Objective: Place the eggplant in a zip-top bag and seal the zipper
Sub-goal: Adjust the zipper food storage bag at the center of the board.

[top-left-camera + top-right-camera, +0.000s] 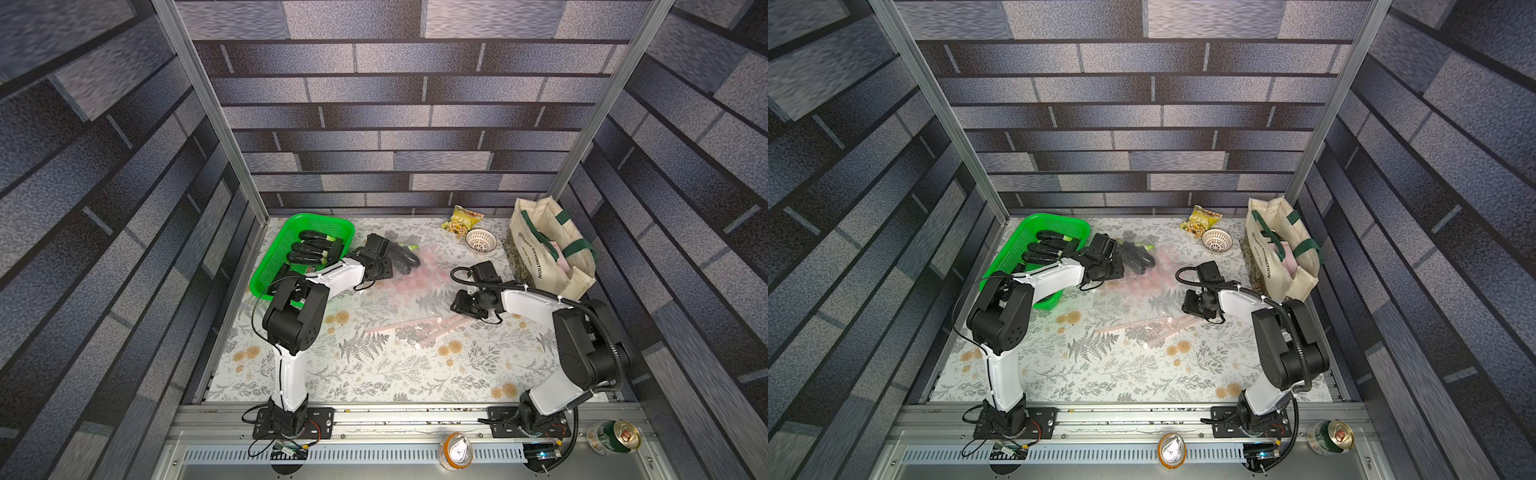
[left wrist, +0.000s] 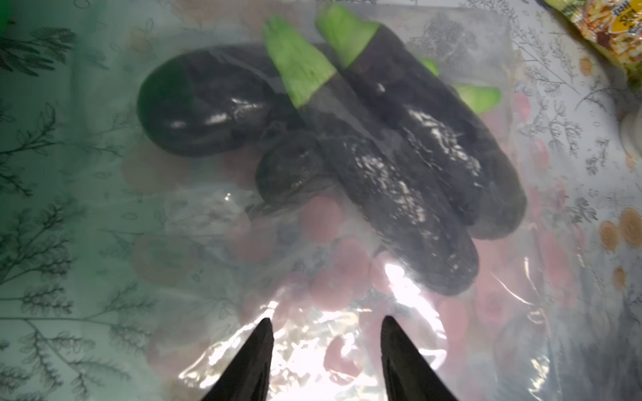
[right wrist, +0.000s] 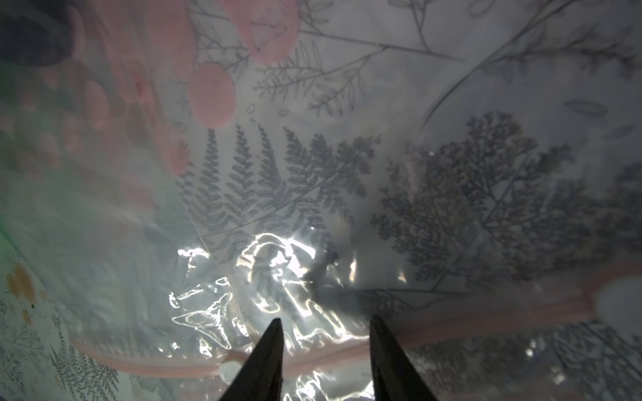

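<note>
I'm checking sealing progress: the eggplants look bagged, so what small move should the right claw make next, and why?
Probably close the right claw on the pink zipper strip: its open jaws stand right at it, and the eggplants already lie inside the bag.

A lab robot cell: aluminium frame post (image 1: pixel 218 124), printed brick-pattern backdrop wall (image 1: pixel 395 104), floral tablecloth (image 1: pixel 374 374), metal mounting rail (image 1: pixel 395 415).
</note>
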